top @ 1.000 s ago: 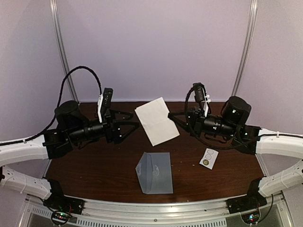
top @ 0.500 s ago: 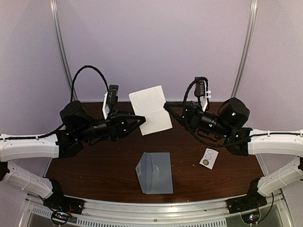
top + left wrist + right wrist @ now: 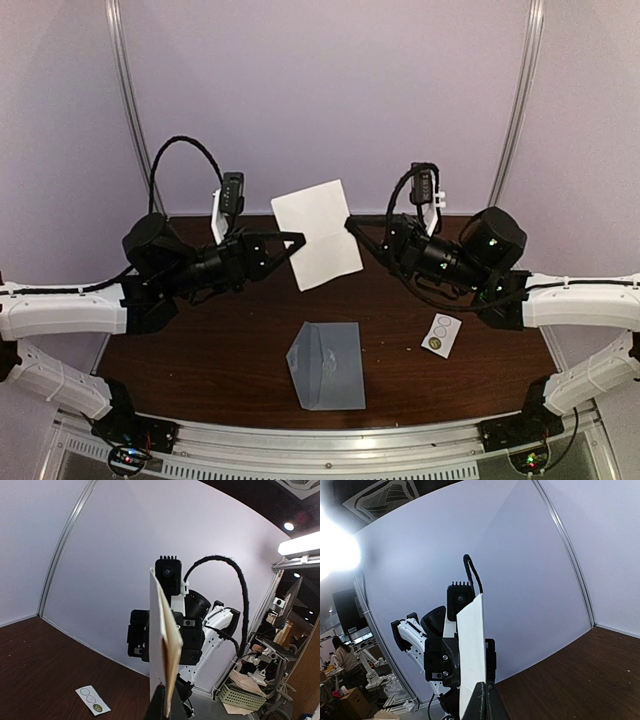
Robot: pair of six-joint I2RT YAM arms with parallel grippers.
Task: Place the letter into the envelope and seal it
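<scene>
Left gripper has moved in from a second ago, when it stood wide and clear of the sheet, and is now clamped on the left edge of the letter. The letter itself has gone up and a bit left since then. Right gripper is closed on the letter's right edge, same as before.

Writing: nothing readable anywhere. Letter face is blank white. The sticker strip shows printed circles, one darker and yellowish; any print is too small to read.

Pose: both arms reach inward from the sides, forearms roughly level, grippers pointing at each other across the sheet. The letter hangs in the air above the table, tilted, touching nothing but the fingers. The left wrist view shows it edge-on, rising from the pinched fingertips, with the right arm behind it. The right wrist view shows the same in reverse, fingers tight on the right edge.

The envelope lies flat on the table at the near middle, well below the letter, untouched. The strip lies to its right, apart.
</scene>
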